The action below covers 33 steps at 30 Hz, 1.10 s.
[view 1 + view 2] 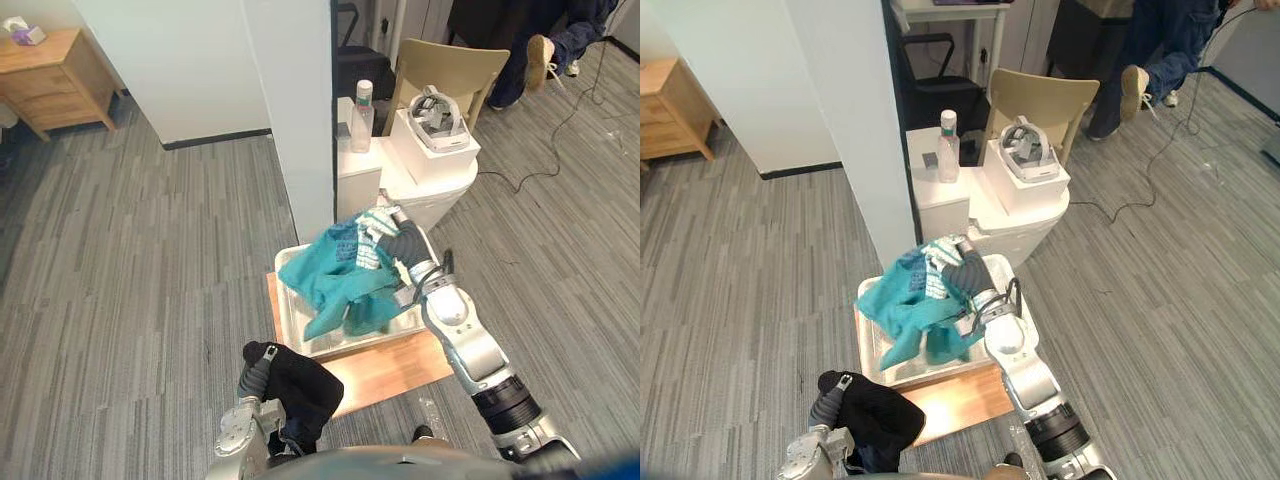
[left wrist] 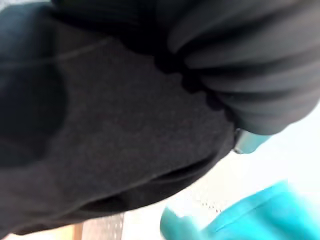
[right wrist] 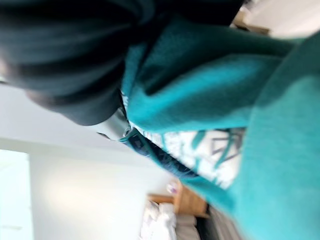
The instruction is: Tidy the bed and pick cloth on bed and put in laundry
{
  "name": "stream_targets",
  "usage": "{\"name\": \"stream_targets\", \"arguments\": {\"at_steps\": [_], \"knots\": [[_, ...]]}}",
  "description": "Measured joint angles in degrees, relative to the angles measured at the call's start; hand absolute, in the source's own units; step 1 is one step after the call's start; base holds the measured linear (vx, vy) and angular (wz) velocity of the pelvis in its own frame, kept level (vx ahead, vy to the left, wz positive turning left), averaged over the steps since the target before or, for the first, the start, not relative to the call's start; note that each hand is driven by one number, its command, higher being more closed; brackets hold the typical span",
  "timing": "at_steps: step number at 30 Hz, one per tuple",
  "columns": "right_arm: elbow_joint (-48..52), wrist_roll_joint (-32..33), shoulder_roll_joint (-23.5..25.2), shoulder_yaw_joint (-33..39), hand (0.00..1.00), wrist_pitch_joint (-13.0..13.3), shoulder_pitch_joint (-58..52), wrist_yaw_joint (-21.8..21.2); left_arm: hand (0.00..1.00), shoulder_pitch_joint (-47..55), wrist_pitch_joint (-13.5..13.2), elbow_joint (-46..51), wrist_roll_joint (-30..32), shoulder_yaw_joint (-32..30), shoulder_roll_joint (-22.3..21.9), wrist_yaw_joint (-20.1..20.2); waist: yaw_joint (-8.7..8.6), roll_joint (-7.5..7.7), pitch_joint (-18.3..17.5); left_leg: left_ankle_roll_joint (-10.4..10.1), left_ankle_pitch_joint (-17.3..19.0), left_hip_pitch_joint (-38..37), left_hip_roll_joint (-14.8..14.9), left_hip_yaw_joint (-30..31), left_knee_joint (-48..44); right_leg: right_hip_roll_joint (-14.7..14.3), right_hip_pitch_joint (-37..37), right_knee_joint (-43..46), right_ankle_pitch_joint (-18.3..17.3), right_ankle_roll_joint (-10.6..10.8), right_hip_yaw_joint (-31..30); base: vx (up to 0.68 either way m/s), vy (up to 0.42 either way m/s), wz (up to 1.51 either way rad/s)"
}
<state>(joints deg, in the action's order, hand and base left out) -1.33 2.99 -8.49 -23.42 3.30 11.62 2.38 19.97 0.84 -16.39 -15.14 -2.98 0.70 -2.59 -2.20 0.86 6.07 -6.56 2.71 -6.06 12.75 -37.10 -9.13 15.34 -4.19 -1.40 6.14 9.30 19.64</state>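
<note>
1. Left hand (image 1: 256, 372), nearest me: draped in a limp, matte black cloth (image 1: 300, 390). Its fingers are closed on the cloth.
2. Wooden tabletop (image 1: 395, 368): low, smooth and light-toned, carrying item 3.
3. White laundry basket (image 1: 290, 298): shallow, rectangular, with a perforated floor.
4. Teal cloth (image 1: 340, 270): soft knit with a white-and-navy patterned patch at the top. It hangs bunched over the basket. Its long axis slants from the far right, at my right hand (image 1: 402, 245), to a tail drooping near left. The right hand's fingers are clamped on the bunched top.
5. Beyond: a clear bottle (image 1: 362, 115), a white headset (image 1: 437, 108) on a white box (image 1: 430, 152), and a beige chair (image 1: 450, 65).
</note>
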Motion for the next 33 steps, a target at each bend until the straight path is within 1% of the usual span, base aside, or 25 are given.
{"name": "stream_targets", "arguments": {"at_steps": [1, 2, 3, 4, 6, 9, 10, 13, 16, 18, 19, 20, 21, 22, 23, 24, 25, 26, 27, 28, 29, 30, 31, 32, 33], "knots": [[-1.41, -0.2, 0.78, 0.04, 1.0, -0.1, 0.19, 0.08, 1.0, -0.52, -0.01, -0.95, 0.0, -0.23, 0.12, -0.15, 0.24, 0.24, 1.21, -0.85, 4.01, 2.87, -0.06, 0.93, -3.71, 1.43, -0.11, 0.83, 0.01, -0.02, -0.31, -0.05, 0.044, 0.17], [-2.47, -0.98, 0.72, 0.37, 1.0, -0.11, 0.98, 0.22, 1.0, -0.58, -0.02, -1.17, 0.0, 0.07, -0.53, -0.25, 0.1, -1.57, 1.85, -0.2, 2.71, 3.1, -1.78, 2.32, 1.35, 1.73, 0.33, 1.77, 0.0, -0.01, -0.3, -0.09, 0.127, -0.02], [-5.54, -2.2, 1.53, 0.57, 1.0, -0.46, 2.48, 0.56, 1.0, -0.68, -0.02, -1.27, -0.02, 0.15, -0.49, -0.29, 0.09, -2.64, 2.52, 1.15, 2.24, 2.75, -2.84, 1.56, 2.62, 2.62, 2.18, 4.11, -1.1, 1.08, -0.85, -0.07, 0.116, -0.08], [-6.58, -2.23, 1.68, 0.54, 0.0, -0.54, 2.7, 0.6, 1.0, -0.76, -0.04, -1.25, -0.04, 0.04, -0.36, -0.35, 0.26, -2.6, 2.81, 1.75, 2.6, 3.27, -3.09, 1.51, 1.75, 3.24, 2.77, 4.99, -1.31, 1.18, -0.7, -0.05, 0.107, -0.11], [-9.85, -4.23, 2.84, -0.15, 0.0, -1.31, 2.66, 0.55, 1.0, -0.8, -0.05, -1.28, -0.09, 0.0, 0.47, -0.37, 0.94, -2.3, 4.14, 2.71, 3.24, 3.42, -3.1, 1.58, 0.01, 4.02, 3.04, 6.9, -1.34, 1.12, -0.71, -0.03, 0.023, 0.05], [-12.42, -4.6, 3.93, 0.12, 0.0, -1.69, 2.66, 0.66, 1.0, -0.85, -0.07, -1.27, -0.19, 0.01, 1.09, -0.39, 1.58, -2.26, 4.49, 2.86, 3.34, 3.37, -2.92, 1.92, -0.23, 3.8, 3.22, 8.6, -2.24, 0.32, -0.67, -0.02, -0.011, 0.12], [-13.68, -5.7, 4.01, 0.28, 0.0, -1.69, 2.67, 0.74, 1.0, -0.85, -0.09, -1.27, -1.3, 0.0, 1.24, -0.43, 1.7, -2.23, 4.62, 2.86, 3.34, 3.38, -2.82, 2.45, -0.23, 3.78, 3.21, 9.32, -3.14, 0.11, -0.54, -0.01, -0.069, 0.13], [-15.75, -6.7, 3.92, 1.48, 0.0, -2.03, 2.5, 1.31, 1.0, -0.72, -0.09, -0.59, -1.77, 0.18, 0.28, -0.4, 1.51, -2.37, 4.76, 2.85, 3.34, 3.19, -2.67, 2.97, -0.22, 3.71, 2.83, 9.91, -4.05, -0.04, -0.15, -0.01, -0.083, 0.08], [-15.91, -6.71, 3.79, 4.52, 0.0, -2.36, 0.86, 2.02, 1.0, -0.55, -0.14, 4.82, -1.81, 0.04, -0.15, -0.48, 1.31, -2.45, 4.8, 2.85, 3.34, 2.78, -2.47, 3.18, -0.18, 3.56, 2.39, 10.53, -4.09, -0.07, -0.07, 0.01, -0.064, 0.06], [-15.91, -6.71, 3.35, 6.25, 0.0, -2.4, -0.47, 2.29, 1.0, -0.88, -0.44, 8.74, -3.1, -0.34, -0.31, -1.14, 1.14, -3.16, 5.21, 2.85, 3.34, 1.48, -1.92, 3.45, 0.06, 3.58, 2.79, 13.8, -4.25, -0.16, -0.19, 0.01, -0.063, 0.07], [-15.9, -6.71, 2.57, 6.77, 0.0, -2.48, -1.23, 2.33, 1.0, -1.75, -1.22, 11.08, -4.01, -1.36, -0.45, -1.84, 0.44, -4.25, 5.95, 2.82, 3.32, 0.42, -0.72, 3.83, 0.27, 2.71, 4.01, 15.89, -8.74, 0.17, -1.41, 0.0, -0.123, 0.17], [-15.06, -6.7, 3.23, 6.77, 0.0, -2.49, -2.64, 2.32, 1.0, -2.53, -1.92, 13.78, -4.36, -2.97, 0.05, -2.62, -0.07, -2.77, 5.21, 2.78, 3.32, 0.31, -0.97, 4.25, 0.43, 0.57, 3.2, 10.65, -9.16, -0.42, -2.38, 0.01, -0.168, 0.18], [-14.47, -6.71, 3.35, 6.82, 0.0, -2.49, -3.25, 2.29, 1.0, -3.29, -2.31, 14.9, -4.43, -4.22, 0.93, -2.78, -0.06, -1.69, 4.99, 2.57, 3.45, 0.15, -1.53, 4.33, 0.42, 0.54, 2.76, 9.34, -9.31, -0.95, -0.94, 0.04, -0.164, 0.04], [-13.87, -6.7, 2.91, 7.37, 0.0, -2.49, -3.58, 2.18, 1.0, -4.77, -2.95, 16.64, -4.46, -5.94, 0.53, -3.19, 0.05, -2.05, 5.11, 1.94, 3.83, -0.17, -1.42, 4.38, 0.42, -0.16, 1.51, 7.44, -9.45, -0.78, -0.53, 0.06, -0.124, -0.08], [-13.34, -6.69, 2.79, 7.91, 0.0, -2.49, -3.65, 2.21, 1.0, -5.43, -3.18, 18.56, -4.45, -6.52, 0.35, -3.91, -0.19, -2.83, 5.28, 1.44, 3.51, -0.04, -1.06, 4.42, 0.55, -0.6, 1.47, 7.13, -9.45, -0.78, -0.46, 0.06, -0.105, -0.12], [-13.01, -6.69, 1.37, 9.54, 0.0, -2.49, -3.73, 2.33, 1.0, -6.19, -3.66, 22.25, -4.38, -6.63, 0.14, -4.32, -0.78, -3.75, 5.31, 1.19, 3.26, -0.58, -0.65, 4.43, 1.04, -1.22, 1.12, 6.95, -9.45, -0.79, -0.46, 0.04, -0.061, -0.02], [-13.0, -6.69, 0.85, 10.02, 0.0, -2.49, -3.82, 2.34, 1.0, -6.74, -3.87, 23.66, -4.3, -6.64, 0.14, -4.37, -0.79, -3.87, 5.37, 1.07, 3.09, -1.12, -0.52, 4.42, 1.05, -1.36, 0.44, 6.69, -9.45, -0.79, -0.44, 0.04, -0.045, -0.01], [-12.99, -6.71, 0.28, 10.27, 0.0, -2.49, -4.02, 2.37, 1.0, -7.32, -4.12, 24.94, -4.24, -6.67, 0.16, -4.5, -0.79, -3.92, 5.34, 0.95, 2.95, -1.63, -0.4, 4.45, 0.88, -1.44, -0.38, 6.44, -9.44, -0.8, -0.34, 0.05, -0.04, 0.0], [-12.65, -6.79, -0.3, 11.75, 0.0, -2.49, -4.42, 2.5, 1.0, -8.53, -5.36, 27.22, -4.16, -6.87, 0.25, -4.91, -0.77, -3.91, 5.26, 0.9, 2.91, -2.52, -0.05, 4.46, 0.06, -1.57, -1.67, 6.26, -9.42, -0.82, -0.26, 0.06, -0.042, -0.01], [-11.6, -7.25, -0.6, 12.49, 0.0, -2.47, -4.81, 2.68, 1.0, -9.77, -6.5, 29.12, -4.17, -7.62, 0.77, -4.93, -0.69, -3.52, 5.31, 0.8, 3.03, -2.21, 0.51, 4.53, -3.14, -1.27, -2.78, 5.9, -9.25, -1.07, -0.32, 0.05, -0.02, -0.01], [-11.23, -7.82, -0.47, 12.58, 0.0, -2.41, -4.81, 2.76, 1.0, -10.56, -6.94, 29.91, -4.17, -8.13, 1.34, -4.93, -0.52, -2.4, 5.83, -0.18, 5.18, -0.7, 0.62, 4.75, -5.32, -0.38, -3.19, 5.72, -9.13, -1.23, -0.53, 0.0, 0.048, 0.01], [-10.63, -9.2, -0.77, 13.45, 0.0, -1.79, -4.51, 2.81, 1.0, -12.47, -8.02, 32.03, -4.28, -8.54, 2.48, -4.91, -0.46, -2.68, 5.47, -0.34, 5.25, -0.22, -3.16, 7.23, 4.9, 0.68, -3.24, 5.66, -8.91, -0.87, -1.0, -0.04, 0.073, -0.03], [-10.88, -9.38, -0.79, 14.0, 0.0, -1.73, -4.29, 2.87, 1.0, -13.09, -8.3, 32.87, -4.28, -8.52, 2.69, -4.9, -0.29, -3.03, 5.4, 0.31, -2.01, -0.9, -4.44, 8.59, 8.57, 0.64, -3.01, 5.69, -8.56, -0.28, -1.3, -0.02, 0.066, -0.27], [-11.0, -10.0, -0.99, 13.88, 0.0, -1.85, -4.51, 2.83, 1.0, -12.99, -9.11, 34.68, -4.49, -8.93, 3.41, -5.02, 0.12, -2.7, 4.86, 0.58, -2.96, -2.34, -5.22, 7.84, 10.35, 0.91, -2.8, 5.47, -7.99, 0.12, -1.44, 0.03, 0.022, -0.23], [-10.72, -10.81, -0.87, 13.53, 0.0, -1.72, -4.68, 2.73, 1.0, -13.05, -9.29, 35.67, -4.62, -9.03, 3.78, -5.09, 0.17, -2.66, 4.69, 0.8, -2.82, -2.23, -5.26, 7.83, 10.33, 0.96, -2.93, 5.34, -7.38, 0.05, -1.07, 0.07, 0.027, -0.14]]}}
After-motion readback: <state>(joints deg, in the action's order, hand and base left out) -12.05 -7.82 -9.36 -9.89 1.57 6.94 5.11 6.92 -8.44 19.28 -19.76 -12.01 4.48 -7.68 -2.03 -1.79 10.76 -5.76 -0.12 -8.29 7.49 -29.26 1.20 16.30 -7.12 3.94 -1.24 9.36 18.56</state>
